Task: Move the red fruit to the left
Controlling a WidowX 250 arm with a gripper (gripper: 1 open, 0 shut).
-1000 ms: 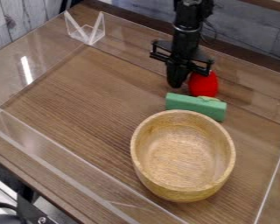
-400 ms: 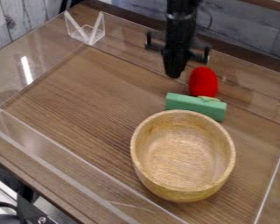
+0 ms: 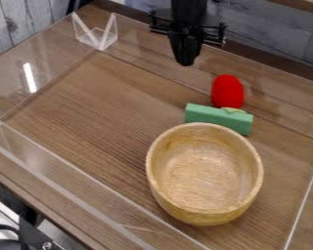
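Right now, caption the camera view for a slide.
Red fruit beside a green block, behind a wooden bowl, the dark tool above the table.

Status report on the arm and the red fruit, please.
Black gripper off the red fruit, holding nothing visible. Red rounded toy fruit on wooden table, right side. Nothing visible blocking leftward path.

red fruit [image 3: 227, 92], green block [image 3: 219, 119], pale tan bowl [image 3: 205, 174], brown wood-grained table [image 3: 87, 122].

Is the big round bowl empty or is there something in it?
Empty: the bowl stands upright, and its pale inside shows bare all the way across.
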